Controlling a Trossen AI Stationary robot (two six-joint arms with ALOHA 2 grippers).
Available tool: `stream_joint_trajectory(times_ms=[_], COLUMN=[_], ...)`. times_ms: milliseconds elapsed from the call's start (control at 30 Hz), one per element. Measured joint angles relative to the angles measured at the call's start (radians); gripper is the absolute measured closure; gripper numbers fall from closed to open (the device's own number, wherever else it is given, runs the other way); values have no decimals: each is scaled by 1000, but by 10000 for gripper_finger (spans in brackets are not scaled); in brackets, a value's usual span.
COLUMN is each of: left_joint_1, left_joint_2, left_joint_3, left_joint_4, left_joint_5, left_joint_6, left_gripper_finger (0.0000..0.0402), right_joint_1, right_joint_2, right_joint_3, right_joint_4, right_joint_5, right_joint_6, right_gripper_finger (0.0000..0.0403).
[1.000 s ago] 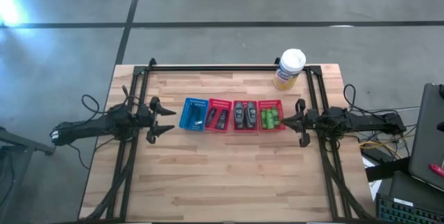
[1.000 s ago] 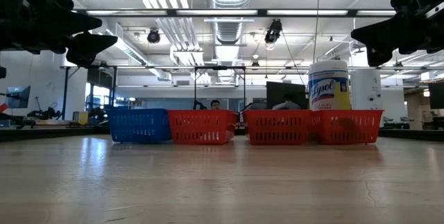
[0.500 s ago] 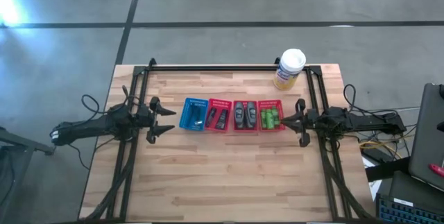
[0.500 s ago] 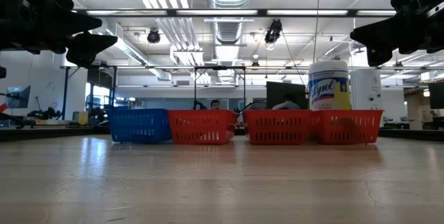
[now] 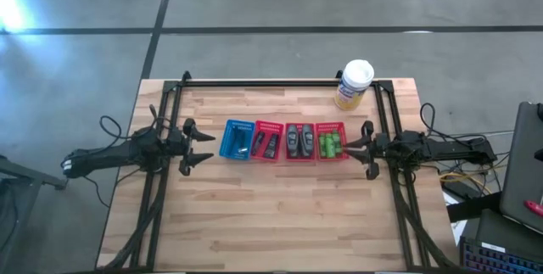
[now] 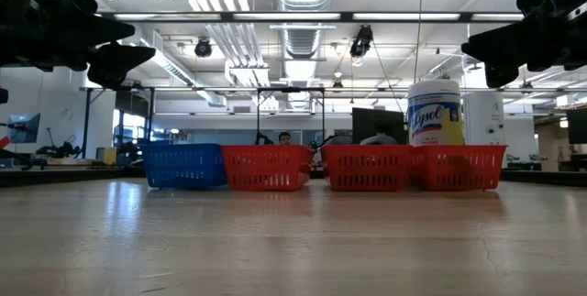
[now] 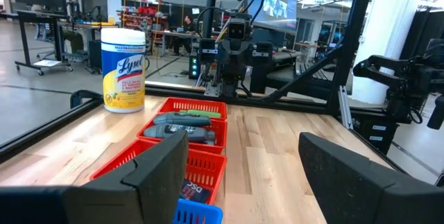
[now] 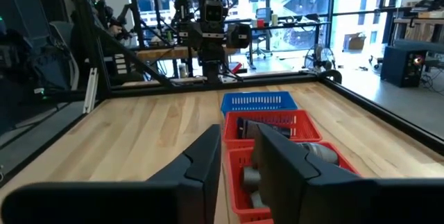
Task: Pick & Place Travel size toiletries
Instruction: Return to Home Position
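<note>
Only the right gripper is changing from the earlier frames, starting to open: both arms are staying where they were, and the four baskets are keeping their row. The left gripper is hovering above the surface just beside the blue basket, its fingers spread wide and empty. The right gripper is hanging beside the rightmost red basket, its fingers parted by a narrow gap and holding nothing. The green bottles are lying in that basket, the grey oval pieces in the middle red basket, and the dark packets in the left red basket.
</note>
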Motion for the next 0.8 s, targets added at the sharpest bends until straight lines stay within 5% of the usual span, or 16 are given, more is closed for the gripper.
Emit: stream_joint_trajectory(times_ms=[800], left_joint_1=[0], left_joint_2=[0], left_joint_3=[0], left_joint_4=[0], left_joint_5=[0], left_joint_6=[0], left_gripper_finger=[122], right_joint_1=[0], right_joint_2=[0], right_joint_3=[0], right_joint_4=[0], right_joint_5=[0], right_joint_6=[-2], right_gripper_finger=[255])
